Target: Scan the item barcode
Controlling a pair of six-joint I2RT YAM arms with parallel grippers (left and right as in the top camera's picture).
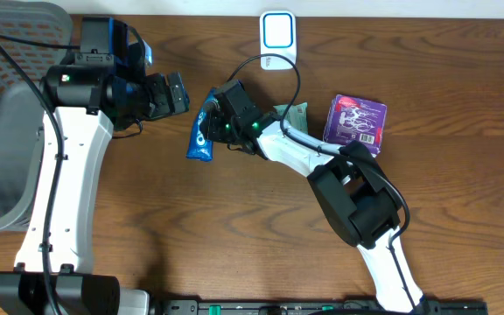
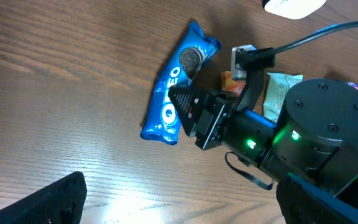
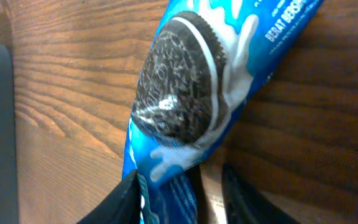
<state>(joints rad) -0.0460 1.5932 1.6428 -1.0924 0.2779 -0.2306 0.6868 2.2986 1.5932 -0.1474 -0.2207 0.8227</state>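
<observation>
Oreo pack (image 1: pixel 200 140) lies flat on table (image 1: pixel 164 219), long axis near-to-far and slightly tilted. Right gripper (image 1: pixel 213 122) is on the pack, reaching in from its right across the short side. Its fingers (image 3: pixel 127 200) straddle the wrapper, one touching, a sliver of gap at the other; clamped or not, can't tell. Left gripper (image 1: pixel 175 93) sits just off the pack's far-left, jaws wide apart, empty. Scanner (image 1: pixel 278 35) is well beyond the pack's far end. Right arm is nearer, likely the one to lift.

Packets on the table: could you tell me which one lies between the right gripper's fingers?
The blue biscuit packet: it lies between the fingers of the right gripper; the purple packet and the pale green packet lie beside its arm.
</observation>
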